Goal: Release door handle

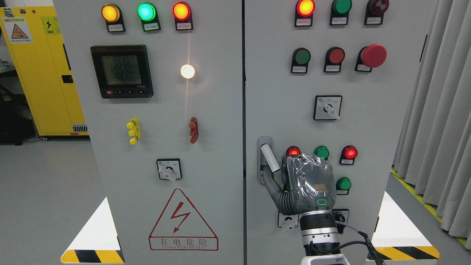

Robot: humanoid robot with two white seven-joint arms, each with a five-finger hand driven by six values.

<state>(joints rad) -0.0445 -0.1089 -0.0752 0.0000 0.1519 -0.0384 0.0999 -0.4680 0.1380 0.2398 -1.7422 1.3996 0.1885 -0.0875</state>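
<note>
Partly hidden is the lower end of the handle (269,157), where the right hand's (307,184) thumb reaches in behind and below it; whether the thumb actually touches the metal cannot be made out. The hand's other fingers are turned away from the camera behind its grey, plastic-wrapped back, so only the thumb shows plainly: it stretches out to the left, and nothing is visibly clasped. The hand looks closed beside the handle rather than wrapped around it. The wrist and forearm run off the bottom edge, with a black cable (358,239) trailing at the right. The hand also covers part of the right door's (368,121) lower buttons and a rotary switch (287,221).

The handle is a short, pale grey lever on an oval plate at the left edge of the right door, about mid-height, just right of the seam between the two doors. It stands tilted, its free end swung down and to the right (away from the plate). The small labels under the lamps are too blurred to read.
</note>
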